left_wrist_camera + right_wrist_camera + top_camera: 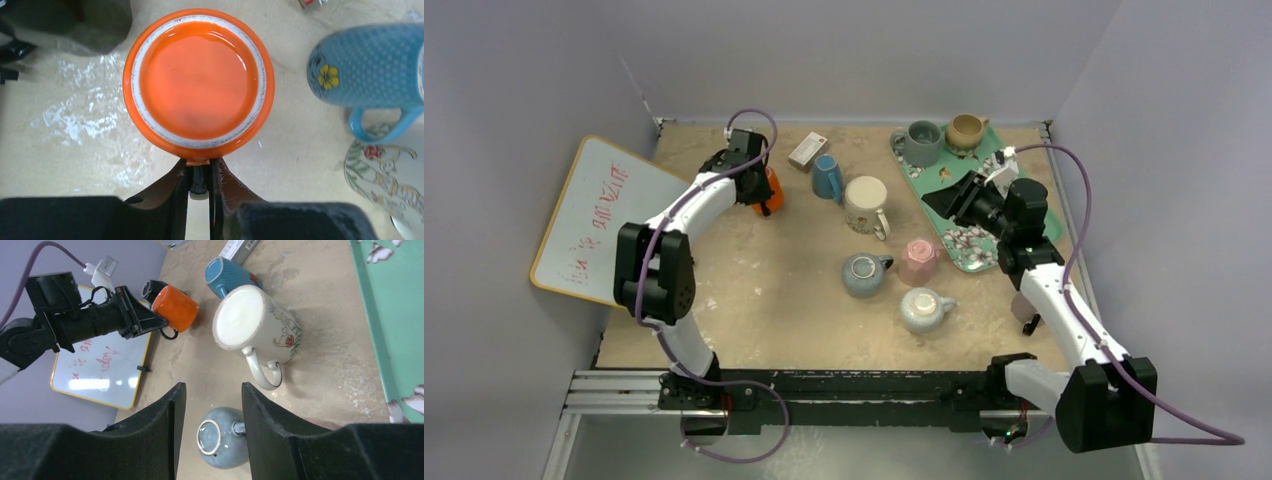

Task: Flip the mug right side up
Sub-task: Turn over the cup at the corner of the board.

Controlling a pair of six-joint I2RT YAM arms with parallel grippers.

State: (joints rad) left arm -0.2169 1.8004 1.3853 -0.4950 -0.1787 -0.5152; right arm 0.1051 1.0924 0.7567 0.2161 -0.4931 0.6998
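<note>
Orange mug (pixel 198 82) is held upside down a little above the left of the worktop (pixel 754 290), just right of the whiteboard (pixel 594 215). Its flat bottom shows on top. The left claw (pixel 200 172) is pinched tight on the little handle (pixel 198 162) at its side. I think the mug is hard and shiny, so it could slip, and it could break if it fell. The handle looks like the best spot to grab, but it is thin, so the mug may swing as it turns. A blue mug (pixel 827 177) lies close on the right, then a cream mug (pixel 865 205). By the green tray (pixel 946 178), the right claw (pixel 213 390) hangs partly open with nothing in it.
</note>
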